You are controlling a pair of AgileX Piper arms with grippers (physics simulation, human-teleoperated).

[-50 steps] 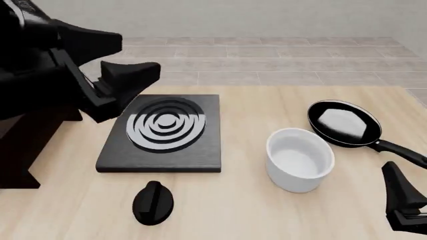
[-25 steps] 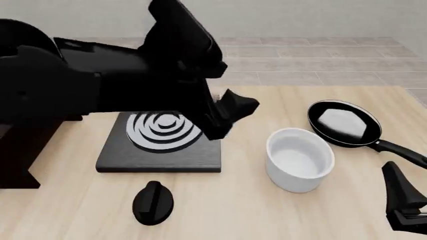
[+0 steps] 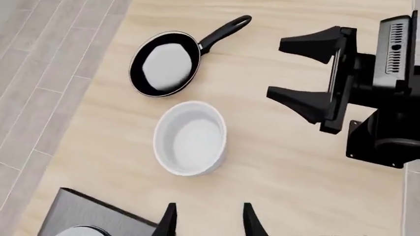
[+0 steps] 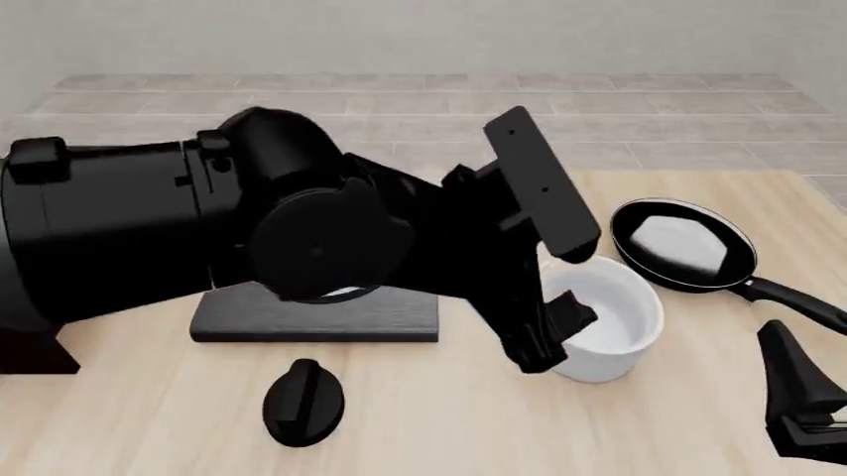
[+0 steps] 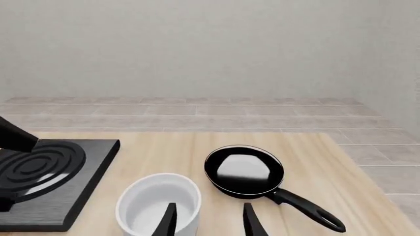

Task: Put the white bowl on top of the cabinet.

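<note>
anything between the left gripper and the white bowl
Nothing: in the left wrist view only bare wooden table lies between the open left gripper and the white bowl.

No legible text or labels.

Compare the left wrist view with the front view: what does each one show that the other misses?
Only the left wrist view shows the right pincer from the front, open over bare table, and the white bowl whole and unobstructed.

Only the front view shows the black knob, the bulky left arm covering most of the stove plate, and a dark corner of the cabinet.

Both show the white bowl, the frying pan, the stove plate and the wooden table.
</note>
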